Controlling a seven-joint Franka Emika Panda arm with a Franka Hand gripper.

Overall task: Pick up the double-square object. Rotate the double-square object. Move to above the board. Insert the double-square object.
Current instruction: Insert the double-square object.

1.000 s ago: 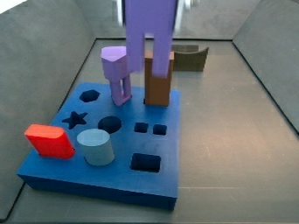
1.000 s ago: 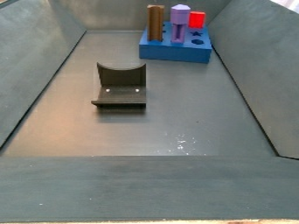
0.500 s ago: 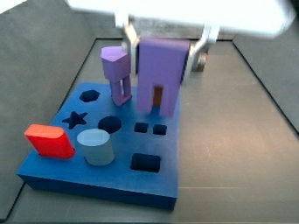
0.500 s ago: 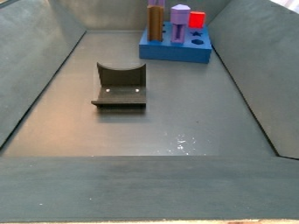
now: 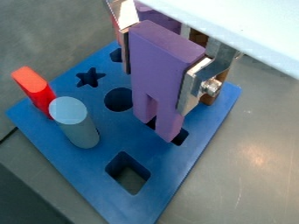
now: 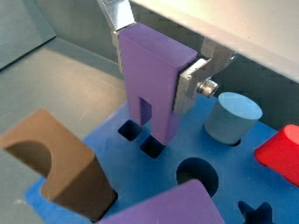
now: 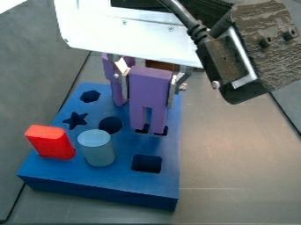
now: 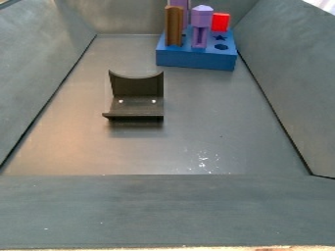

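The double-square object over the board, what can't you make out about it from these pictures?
- Double-square object leg tips versus the two small square holes: entered or just above, unclear in both wrist views.
- Fingers: pads hidden behind the block.
- Gripper: absent from a side view where the board is too small.

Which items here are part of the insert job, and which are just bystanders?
In the job:
- double-square object, clamped upright in the gripper, legs at the two small square holes
- board

Not in the job:
- red block
- pale blue cylinder
- lilac piece
- brown block
- fixture, on the floor away from the board
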